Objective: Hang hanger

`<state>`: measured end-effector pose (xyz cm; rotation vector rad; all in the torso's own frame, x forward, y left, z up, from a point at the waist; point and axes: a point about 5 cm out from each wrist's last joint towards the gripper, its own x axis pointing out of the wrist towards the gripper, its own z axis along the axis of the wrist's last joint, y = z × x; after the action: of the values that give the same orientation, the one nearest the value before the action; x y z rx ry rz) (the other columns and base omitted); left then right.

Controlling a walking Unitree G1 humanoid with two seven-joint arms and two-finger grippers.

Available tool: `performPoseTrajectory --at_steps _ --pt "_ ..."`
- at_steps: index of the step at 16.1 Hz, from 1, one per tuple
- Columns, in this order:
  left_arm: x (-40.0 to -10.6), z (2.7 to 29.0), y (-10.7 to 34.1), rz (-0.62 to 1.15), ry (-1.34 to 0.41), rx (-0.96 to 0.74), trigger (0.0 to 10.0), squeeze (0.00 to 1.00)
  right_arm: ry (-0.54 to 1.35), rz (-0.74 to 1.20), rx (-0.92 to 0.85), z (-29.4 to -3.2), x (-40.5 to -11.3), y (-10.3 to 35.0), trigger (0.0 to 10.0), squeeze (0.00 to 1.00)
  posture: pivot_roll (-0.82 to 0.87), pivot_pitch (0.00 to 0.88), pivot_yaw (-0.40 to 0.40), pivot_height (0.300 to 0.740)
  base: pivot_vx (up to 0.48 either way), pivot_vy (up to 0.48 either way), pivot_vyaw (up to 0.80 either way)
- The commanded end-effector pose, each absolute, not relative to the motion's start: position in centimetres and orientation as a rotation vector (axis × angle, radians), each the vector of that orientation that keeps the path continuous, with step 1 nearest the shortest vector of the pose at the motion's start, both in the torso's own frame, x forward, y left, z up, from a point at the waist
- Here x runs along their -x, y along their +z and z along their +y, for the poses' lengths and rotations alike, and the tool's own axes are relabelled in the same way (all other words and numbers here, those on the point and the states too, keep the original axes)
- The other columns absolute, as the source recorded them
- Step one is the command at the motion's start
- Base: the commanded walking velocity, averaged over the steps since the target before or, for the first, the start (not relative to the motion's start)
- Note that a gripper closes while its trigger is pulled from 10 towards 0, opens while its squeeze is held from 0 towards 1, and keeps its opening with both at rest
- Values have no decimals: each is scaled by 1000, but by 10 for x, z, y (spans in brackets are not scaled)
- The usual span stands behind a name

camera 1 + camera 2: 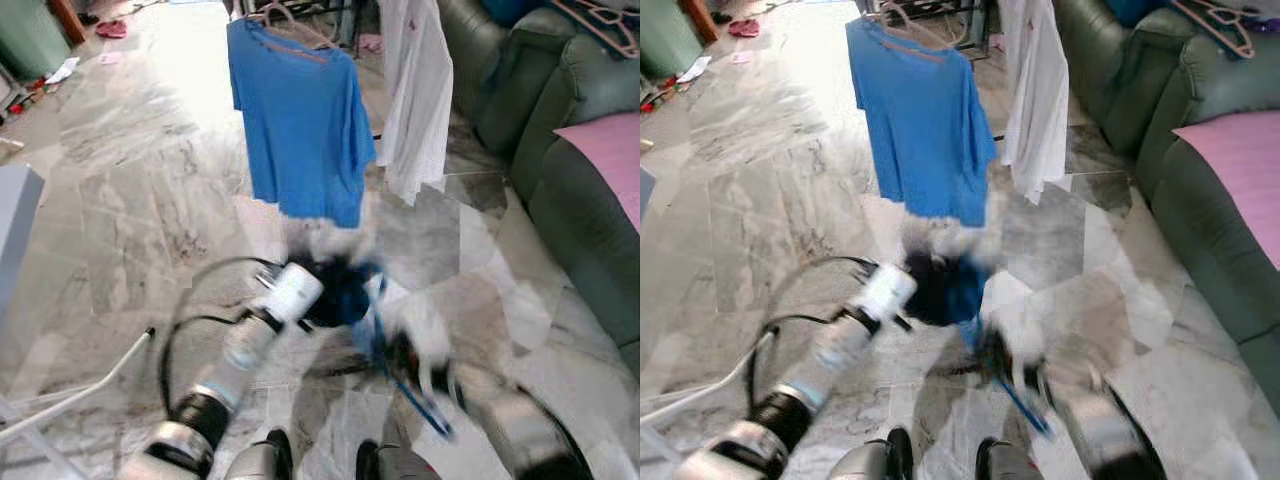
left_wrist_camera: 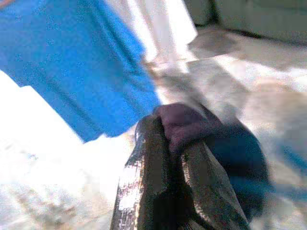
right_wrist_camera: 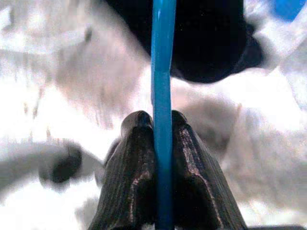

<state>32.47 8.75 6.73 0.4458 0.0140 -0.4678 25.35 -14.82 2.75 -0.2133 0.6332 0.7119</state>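
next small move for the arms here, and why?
Probably keep hold of the dark garment with the left arm and work the blue hanger into it with the right. The right gripper is shut on the blue hanger, and the left gripper is shut on a dark garment. Both sit low over the floor, below the hanging clothes, and the views are blurred.

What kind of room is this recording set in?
Most likely a home living room used for drying laundry: a green sofa along one side, a marble tile floor, and a blue shirt and white garment hanging on hangers.
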Motion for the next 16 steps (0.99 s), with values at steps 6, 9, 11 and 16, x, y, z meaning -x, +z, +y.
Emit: performPoseTrajectory --at_steps 6,9,11,16 --pt "-330 84 76 -25 -454 -424 10000 0 796 752 277 -160 -224 0 10000 0 -167 210 80 740 0 0 0" --pt "-329 84 79 -47 -467 -408 10000 0 756 758 201 -164 -223 -5 10000 0 -159 211 81 740 0 0 0" --pt "-331 91 83 -75 -445 -412 10000 0 718 757 132 -167 -222 -7 10000 0 -152 211 82 740 0 0 0" --pt "-338 116 85 -66 -337 -461 10000 0 542 732 -35 -188 -228 -7 10000 0 -143 211 82 740 0 0 0"
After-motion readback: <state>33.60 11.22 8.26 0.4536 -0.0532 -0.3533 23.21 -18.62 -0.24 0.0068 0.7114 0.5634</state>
